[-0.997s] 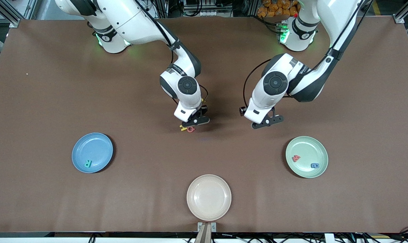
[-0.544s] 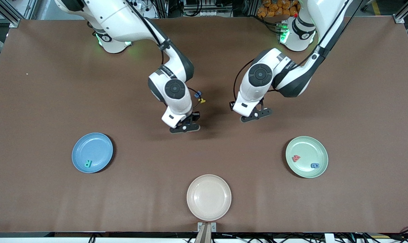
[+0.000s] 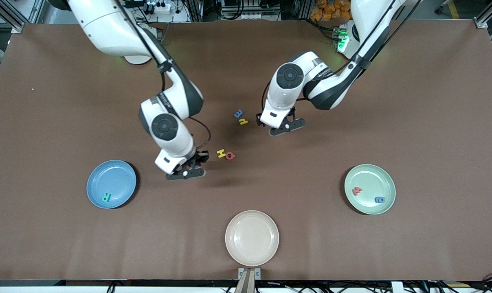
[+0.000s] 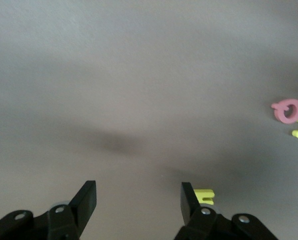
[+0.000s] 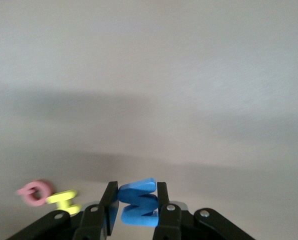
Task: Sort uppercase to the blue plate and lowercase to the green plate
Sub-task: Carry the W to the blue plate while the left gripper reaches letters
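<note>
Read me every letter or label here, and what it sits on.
"R": green foam R, on the blue plate.
"H": yellow foam H, on the table.
"Q": red foam Q, beside it.
"M": blue foam M, in the right gripper.
"w": red foam w, on the green plate.
Unreadable: blue letter on that plate; blue table letter; yellow table letter; arm print.

White arms, dark round joint caps, black hands, silver screws
</note>
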{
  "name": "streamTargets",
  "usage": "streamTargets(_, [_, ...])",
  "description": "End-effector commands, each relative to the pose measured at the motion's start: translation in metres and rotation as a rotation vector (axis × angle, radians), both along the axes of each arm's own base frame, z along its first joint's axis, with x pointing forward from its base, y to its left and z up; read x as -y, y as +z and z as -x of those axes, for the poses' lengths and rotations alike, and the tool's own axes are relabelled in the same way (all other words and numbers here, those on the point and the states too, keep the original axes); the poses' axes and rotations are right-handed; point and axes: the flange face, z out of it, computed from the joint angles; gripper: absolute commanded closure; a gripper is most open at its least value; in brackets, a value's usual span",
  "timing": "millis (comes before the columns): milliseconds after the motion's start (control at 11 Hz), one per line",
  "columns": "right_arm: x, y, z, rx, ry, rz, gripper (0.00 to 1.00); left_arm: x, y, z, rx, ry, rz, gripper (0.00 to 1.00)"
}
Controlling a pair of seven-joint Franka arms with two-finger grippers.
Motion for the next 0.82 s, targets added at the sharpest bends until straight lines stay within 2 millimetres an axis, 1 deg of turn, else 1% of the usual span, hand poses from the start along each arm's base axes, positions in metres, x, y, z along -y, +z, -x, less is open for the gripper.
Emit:
streamTargets(0, [0.07, 0.005, -0.022, -0.023, 0.059, 0.019, 1.0, 0.018, -0.007, 0.012, 0.012, 0.025, 0.031, 0.23])
streamTargets(272, [0.15, 0.005, -0.043, -0.04, 0.126, 0.018, 1.0, 0.039, -0.029, 0.03, 0.034, 0.007, 0.023, 0.23])
streamTargets(453, [0.206, 0.005, -0.054, -0.041, 0.187, 0.013, 1.0, 0.053, -0.052, 0.042, 0.071, -0.053, 0.001, 0.22])
streamTargets(544, [0.229, 0.005, -0.057, -0.042, 0.213, 0.012, 1.0, 0.062, -0.06, 0.049, 0.073, -0.059, -0.005, 0.22])
streamTargets(634, [0.246, 0.004, -0.058, -0.044, 0.229, 0.014, 1.0, 0.069, -0.064, 0.051, 0.08, -0.074, -0.004, 0.22])
streamTargets(725, [0.261, 0.004, -0.06, -0.043, 0.239, 0.023, 1.0, 0.077, -0.066, 0.049, 0.079, -0.074, 0.006, 0.22])
